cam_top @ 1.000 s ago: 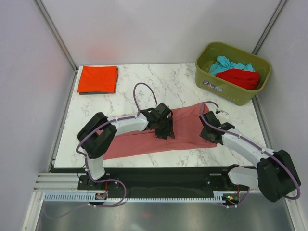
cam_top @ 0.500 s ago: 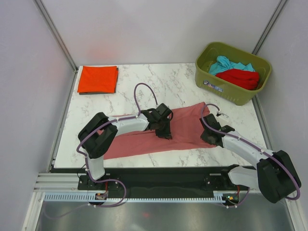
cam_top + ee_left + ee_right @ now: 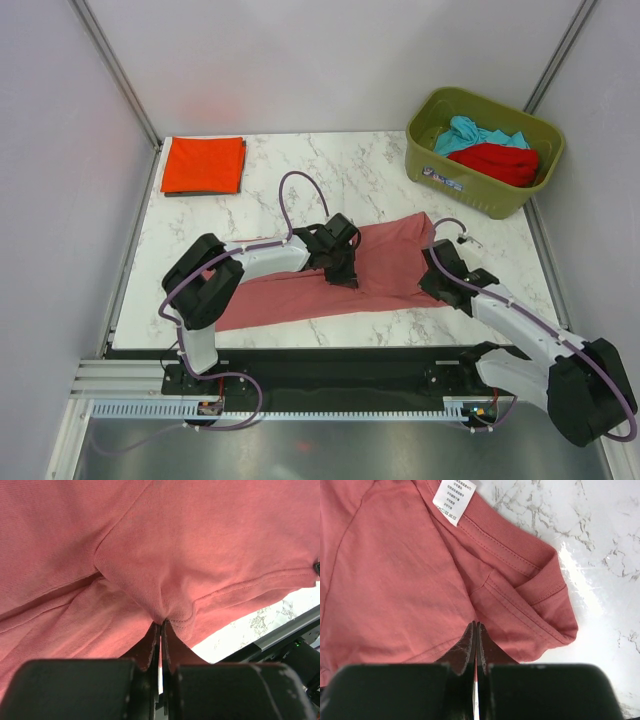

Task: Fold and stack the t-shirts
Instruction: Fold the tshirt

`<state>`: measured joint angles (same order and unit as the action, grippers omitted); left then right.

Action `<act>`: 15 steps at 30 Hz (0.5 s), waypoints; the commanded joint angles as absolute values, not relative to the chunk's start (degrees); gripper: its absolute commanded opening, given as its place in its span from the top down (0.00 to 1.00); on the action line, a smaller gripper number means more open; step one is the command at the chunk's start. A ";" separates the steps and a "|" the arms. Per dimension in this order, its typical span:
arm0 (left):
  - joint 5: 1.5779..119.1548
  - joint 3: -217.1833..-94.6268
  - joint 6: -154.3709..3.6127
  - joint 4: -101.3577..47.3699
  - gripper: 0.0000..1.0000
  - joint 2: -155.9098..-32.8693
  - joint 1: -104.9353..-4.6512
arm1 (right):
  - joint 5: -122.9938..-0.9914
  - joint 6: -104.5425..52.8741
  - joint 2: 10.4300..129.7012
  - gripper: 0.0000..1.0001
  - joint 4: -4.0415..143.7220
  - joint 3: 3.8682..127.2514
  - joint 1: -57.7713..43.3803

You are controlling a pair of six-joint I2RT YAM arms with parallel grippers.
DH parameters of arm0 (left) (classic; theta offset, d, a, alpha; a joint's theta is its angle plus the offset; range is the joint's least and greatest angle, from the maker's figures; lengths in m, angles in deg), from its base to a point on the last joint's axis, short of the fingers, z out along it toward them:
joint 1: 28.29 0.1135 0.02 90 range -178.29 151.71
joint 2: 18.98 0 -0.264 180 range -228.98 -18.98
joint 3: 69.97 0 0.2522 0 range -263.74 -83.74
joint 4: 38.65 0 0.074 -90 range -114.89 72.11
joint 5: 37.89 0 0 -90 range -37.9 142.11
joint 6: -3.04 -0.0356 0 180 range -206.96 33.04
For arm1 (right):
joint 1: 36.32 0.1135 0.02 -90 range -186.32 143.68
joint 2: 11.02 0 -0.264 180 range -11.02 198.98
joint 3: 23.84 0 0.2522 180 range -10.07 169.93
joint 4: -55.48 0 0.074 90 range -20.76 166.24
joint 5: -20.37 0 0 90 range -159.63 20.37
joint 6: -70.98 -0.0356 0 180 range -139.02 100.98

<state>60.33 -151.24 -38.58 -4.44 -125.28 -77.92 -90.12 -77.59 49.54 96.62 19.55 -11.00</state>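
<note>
A dusty pink t-shirt (image 3: pixel 385 255) lies spread in a slanted band across the front of the marble table. My left gripper (image 3: pixel 342 270) is shut near its middle, and the left wrist view shows a bunched fold of the pink cloth (image 3: pixel 200 545) pinched at the gripper (image 3: pixel 161 625). My right gripper (image 3: pixel 441 282) is shut at the shirt's right end. There the gripper (image 3: pixel 476 625) pinches the pink cloth (image 3: pixel 395 580) just below the collar with its white label (image 3: pixel 453 496). A folded orange-red t-shirt (image 3: pixel 203 165) lies flat at the back left.
An olive-green bin (image 3: pixel 470 188) stands at the back right with a teal shirt (image 3: pixel 470 132) and a bright red shirt (image 3: pixel 497 162) in it. Bare marble (image 3: pixel 350 170) lies between the orange-red shirt and the bin. A black rail runs along the near edge.
Both grippers have closed onto the pink shirt. The right gripper has shifted slightly right and toward the near edge; the left one has barely moved.
</note>
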 commanded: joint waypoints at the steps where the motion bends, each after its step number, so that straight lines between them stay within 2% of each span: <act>1: 61.24 -152.90 -38.71 -4.86 0.98 -122.61 -78.22 | -88.89 -79.75 47.79 1.00 98.51 19.98 -11.19; 15: 62.39 -153.26 -39.94 -2.65 0.98 -123.66 -77.16 | -86.60 -84.50 32.85 1.00 102.55 14.54 -11.01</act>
<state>61.69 -151.28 -38.60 -3.50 -125.18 -77.29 -87.50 -82.74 35.14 101.10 15.66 -11.00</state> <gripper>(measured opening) 0.033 0.010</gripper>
